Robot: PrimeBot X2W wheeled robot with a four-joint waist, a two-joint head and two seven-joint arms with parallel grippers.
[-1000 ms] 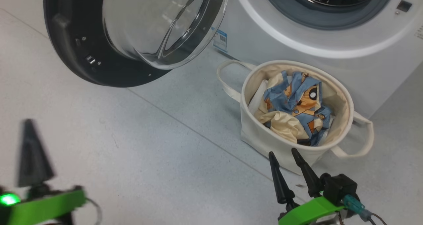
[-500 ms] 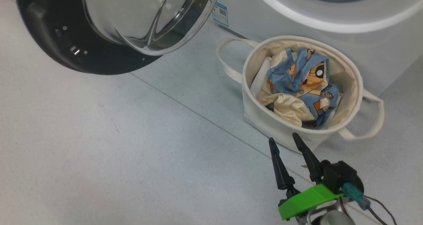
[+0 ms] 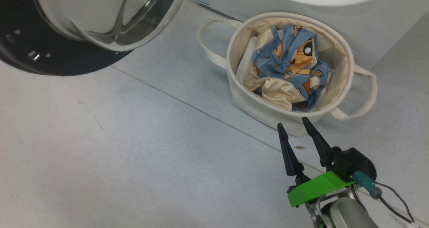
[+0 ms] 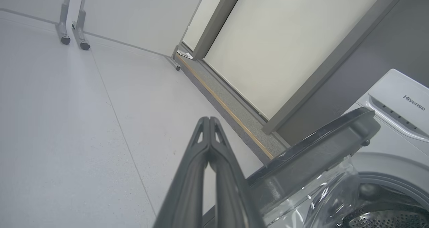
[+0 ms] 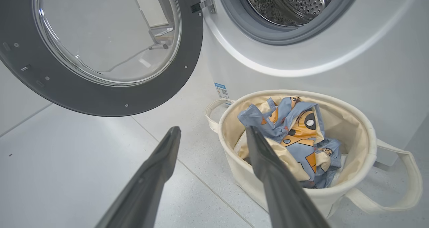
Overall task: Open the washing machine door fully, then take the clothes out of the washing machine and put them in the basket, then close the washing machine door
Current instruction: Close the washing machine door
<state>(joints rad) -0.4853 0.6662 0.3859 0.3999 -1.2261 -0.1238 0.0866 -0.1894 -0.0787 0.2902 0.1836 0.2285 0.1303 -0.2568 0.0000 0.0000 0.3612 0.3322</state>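
While door (image 3: 50, 61) stands wide, clothes (image 3: 288, 64) inside basket (image 3: 264, 110) rim

The left gripper (image 4: 210, 121), its two dark fingers pressed together with nothing between them, points across a pale tiled floor (image 4: 67, 121) just left of the washing machine door (image 4: 318, 151). The door is swung out, its black rim seen edge-on and its clear glass bowl (image 4: 321, 194) bulging beneath. Right of the door is the white washing machine (image 4: 399, 121), "Hisense" printed on its top panel, with the perforated steel drum (image 4: 385, 221) showing below the door's glass. Beyond the door rise cream wall panels (image 4: 285, 37) in grey frames. Far to the door's upper left stand two wheeled metal legs (image 4: 72, 37).
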